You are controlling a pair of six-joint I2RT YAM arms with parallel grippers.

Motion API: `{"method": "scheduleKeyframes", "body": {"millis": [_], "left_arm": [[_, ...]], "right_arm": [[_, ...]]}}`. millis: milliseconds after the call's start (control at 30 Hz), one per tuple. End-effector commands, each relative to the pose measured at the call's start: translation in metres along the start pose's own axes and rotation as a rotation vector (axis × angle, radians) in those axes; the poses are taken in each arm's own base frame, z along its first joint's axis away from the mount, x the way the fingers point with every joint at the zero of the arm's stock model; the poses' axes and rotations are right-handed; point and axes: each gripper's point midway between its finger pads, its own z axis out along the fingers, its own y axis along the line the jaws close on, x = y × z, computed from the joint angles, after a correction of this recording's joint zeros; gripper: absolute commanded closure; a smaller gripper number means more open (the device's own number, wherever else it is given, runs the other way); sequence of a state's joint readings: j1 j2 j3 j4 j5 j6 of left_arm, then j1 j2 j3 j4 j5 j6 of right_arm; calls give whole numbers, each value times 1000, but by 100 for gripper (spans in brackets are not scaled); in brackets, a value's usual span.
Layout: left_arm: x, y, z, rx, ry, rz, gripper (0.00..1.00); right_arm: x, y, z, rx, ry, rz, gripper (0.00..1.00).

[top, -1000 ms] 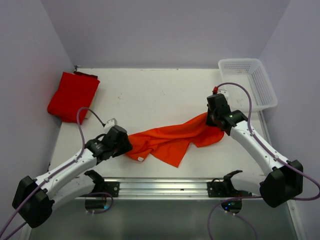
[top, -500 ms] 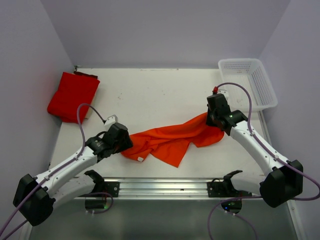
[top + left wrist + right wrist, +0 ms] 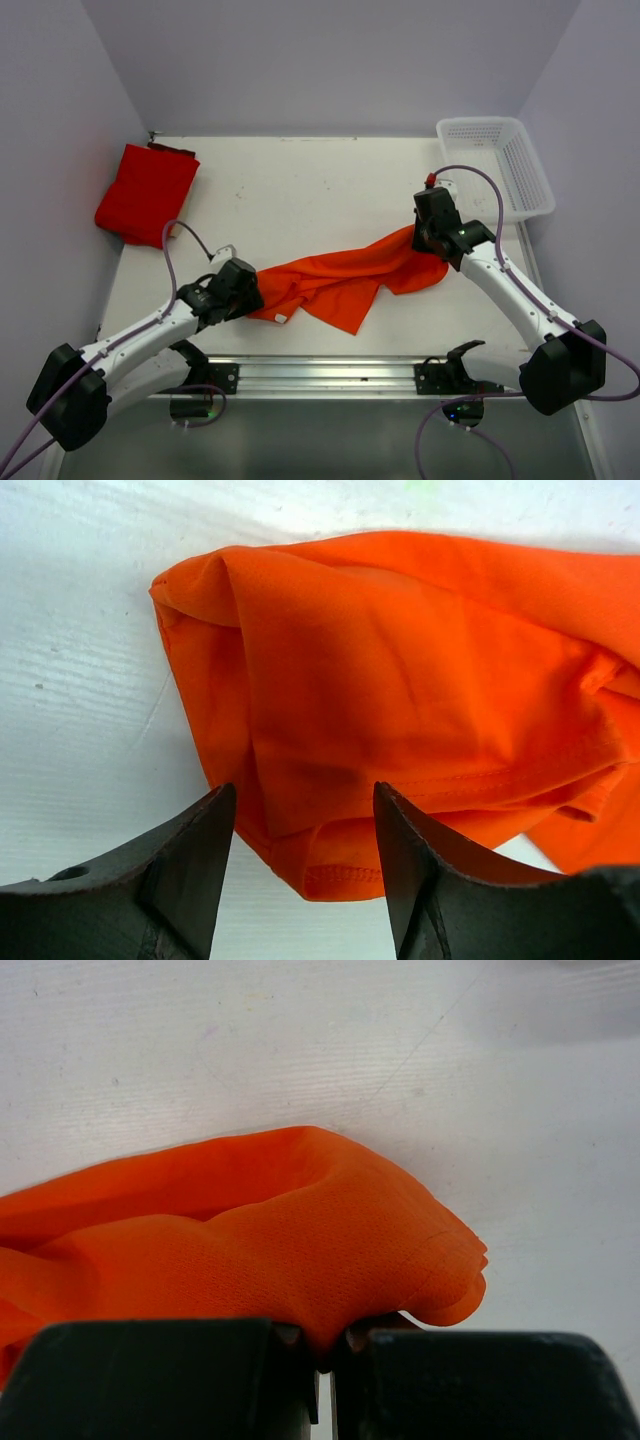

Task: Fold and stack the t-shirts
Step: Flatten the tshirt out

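Note:
The orange t-shirt (image 3: 340,280) lies crumpled and stretched in a long band across the table's near half. My right gripper (image 3: 430,240) is shut on its right end, and a fold of the orange cloth (image 3: 300,1230) bulges out from between the jaws of that gripper (image 3: 325,1338). My left gripper (image 3: 252,294) is open at the shirt's left end. In the left wrist view a hemmed corner of the orange t-shirt (image 3: 420,700) lies between the spread fingers of the gripper (image 3: 305,792), which do not touch it. The red t-shirt (image 3: 145,190) lies folded at the back left.
A white mesh basket (image 3: 480,121) stands at the table's back right corner, just behind the right arm. The white table (image 3: 320,190) is walled on three sides. A metal rail (image 3: 330,372) with the arm bases runs along the near edge.
My left gripper has shifted a little toward the near edge, staying open at the orange shirt's left end. The right arm and the shirt have held still.

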State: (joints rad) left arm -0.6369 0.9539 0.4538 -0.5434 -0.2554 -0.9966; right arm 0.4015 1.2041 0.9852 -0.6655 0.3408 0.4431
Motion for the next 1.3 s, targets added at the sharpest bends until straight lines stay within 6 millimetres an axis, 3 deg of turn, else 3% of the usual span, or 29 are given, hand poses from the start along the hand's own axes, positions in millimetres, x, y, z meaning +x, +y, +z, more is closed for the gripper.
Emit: {"method": "scheduleKeyframes", "body": {"millis": [0,300,500,700,867,933,1000,1033,1067,1267], "left_arm": [[4,-3,4,41,-4,-31,39],[10,0,7,56,-3,-49,42],[-2,-18,-1,134,-38,-59,52],[-12,-24,-8,147,-64,-50,53],[-3,-18,1,125,-39,-40,53],[1,-16,4,117,-27,-39,60],[0,-16,6,117,-34,-39,74],[-1,-15,6,112,-40,-43,85],[-1,-14,7,107,-42,-43,89],[-7,-16,3,109,-57,-41,92]], "right_arm": [[-4,2,-4,-22,-22,-1,100],[-4,2,-3,-22,-22,-1,100],[-3,3,-3,-26,-17,-5,100],[-3,3,-2,-25,-16,-6,100],[-2,3,0,-23,-11,-9,100],[-2,3,0,-23,-11,-9,100],[-2,3,0,-22,-11,-8,100],[-2,4,0,-24,-10,-9,100],[-2,4,0,-24,-9,-10,100],[-2,4,0,-23,-7,-12,100]]}}
